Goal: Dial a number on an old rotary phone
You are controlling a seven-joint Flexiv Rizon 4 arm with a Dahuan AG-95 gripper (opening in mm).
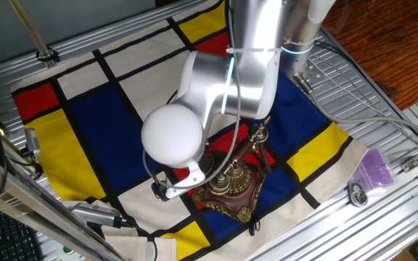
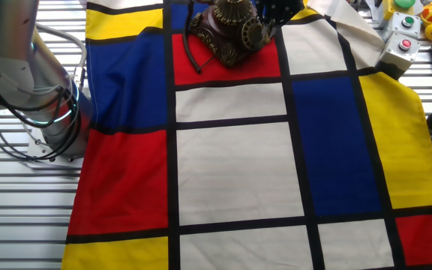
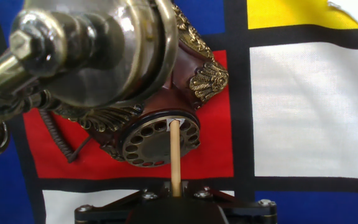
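The old rotary phone (image 3: 185, 74) has a dark reddish wooden base with brass trim and stands on a red square of the cloth. Its brass handset (image 3: 92, 50) rests on the cradle and fills the upper left of the hand view. My gripper (image 3: 176, 191) is shut on a thin wooden stick (image 3: 175, 155). The stick points forward, and its tip sits at a finger hole on the upper right of the round dial (image 3: 157, 142). In the other fixed view the phone (image 2: 227, 30) is at the top edge with the gripper (image 2: 276, 11) beside its dial. In one fixed view the arm hides part of the phone (image 1: 231, 183).
A checked cloth (image 2: 231, 165) in red, blue, yellow and white covers the table. The phone's dark coiled cord (image 3: 64, 146) lies left of the base. A button box (image 2: 398, 49) and coloured items sit at the table edge. A purple object (image 1: 374, 170) lies off the cloth.
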